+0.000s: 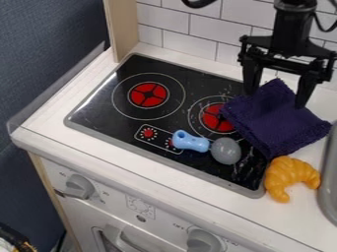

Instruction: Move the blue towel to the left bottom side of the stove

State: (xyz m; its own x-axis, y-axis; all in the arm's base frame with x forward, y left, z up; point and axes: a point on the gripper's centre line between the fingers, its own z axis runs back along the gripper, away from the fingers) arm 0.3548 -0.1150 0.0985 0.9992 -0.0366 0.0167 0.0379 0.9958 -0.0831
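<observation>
"Seen from where I stand, how do gripper (277, 89) and blue towel (280, 120) lie?"

"Gripper: fingers spread, gripping nothing. Towel: rumpled, just below the gripper, partly over the stove (99, 110), one peak seemingly between the fingertips."

"And a sound grasp?"

"Lower straight, pinch that peak deeply, then lift until the hem should clear the blue-and-grey toy (192, 142), below-left of the gripper. The stove's near-left corner lies beyond."

Reads "OFF" on the white front panel (166, 214), just beside the right knob (203, 241). Shows tiny figures around the left knob (80, 187), too small to tell.
</observation>
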